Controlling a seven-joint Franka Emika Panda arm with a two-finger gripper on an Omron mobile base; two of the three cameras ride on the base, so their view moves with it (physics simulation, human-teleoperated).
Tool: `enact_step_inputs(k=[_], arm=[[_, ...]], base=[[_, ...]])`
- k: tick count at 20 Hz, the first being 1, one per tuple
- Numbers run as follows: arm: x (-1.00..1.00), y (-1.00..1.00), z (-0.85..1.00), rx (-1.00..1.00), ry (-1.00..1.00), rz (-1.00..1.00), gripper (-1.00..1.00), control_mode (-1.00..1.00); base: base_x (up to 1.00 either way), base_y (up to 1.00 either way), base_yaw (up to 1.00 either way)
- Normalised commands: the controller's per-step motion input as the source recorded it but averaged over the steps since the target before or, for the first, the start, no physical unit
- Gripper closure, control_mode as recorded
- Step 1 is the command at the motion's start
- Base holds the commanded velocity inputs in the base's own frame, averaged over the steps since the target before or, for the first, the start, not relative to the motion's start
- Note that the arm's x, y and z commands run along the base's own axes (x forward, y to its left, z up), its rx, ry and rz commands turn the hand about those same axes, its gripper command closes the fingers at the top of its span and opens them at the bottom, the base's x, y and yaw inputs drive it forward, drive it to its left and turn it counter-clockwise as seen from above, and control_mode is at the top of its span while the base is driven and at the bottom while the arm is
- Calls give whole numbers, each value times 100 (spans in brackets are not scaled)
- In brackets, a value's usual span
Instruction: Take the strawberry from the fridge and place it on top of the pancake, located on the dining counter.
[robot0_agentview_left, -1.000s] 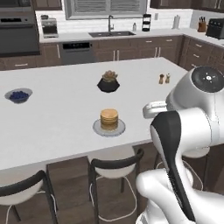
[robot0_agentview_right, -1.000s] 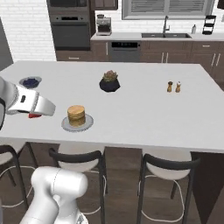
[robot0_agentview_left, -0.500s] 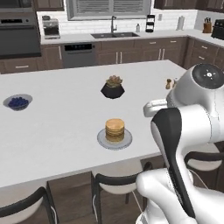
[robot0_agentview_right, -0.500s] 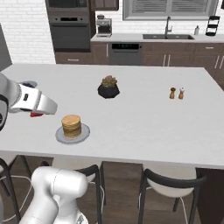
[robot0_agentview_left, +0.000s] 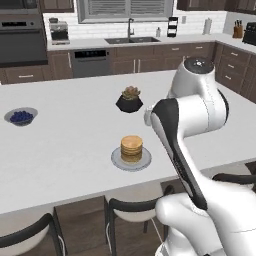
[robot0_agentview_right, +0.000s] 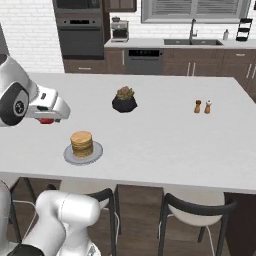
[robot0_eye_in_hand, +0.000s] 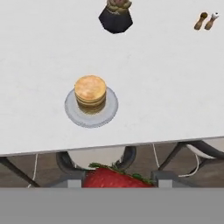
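Hand view: strawberry (robot0_eye_in_hand: 114, 178) bottom-cropped between pincer (robot0_eye_in_hand: 117, 180) tips

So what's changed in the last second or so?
Mostly the base has driven: the whole dining counter view shifts, bringing the pancake nearer. The gripper stays shut on the strawberry, short of the counter edge. Pancake, plant pot and shakers haven't moved on the counter.

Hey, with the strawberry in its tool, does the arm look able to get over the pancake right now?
Probably yes: the tool holds the strawberry short of the dining counter, and nothing stands between it and the pancake.
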Motion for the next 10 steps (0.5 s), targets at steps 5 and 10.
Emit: enact_step_inputs(k=[5, 10], arm=[[39, 28, -65, 0, 33, 6, 100, -100], [19, 12, -58, -1, 19, 2, 100, -100]], base=[[0, 0, 0], [0, 0, 0]])
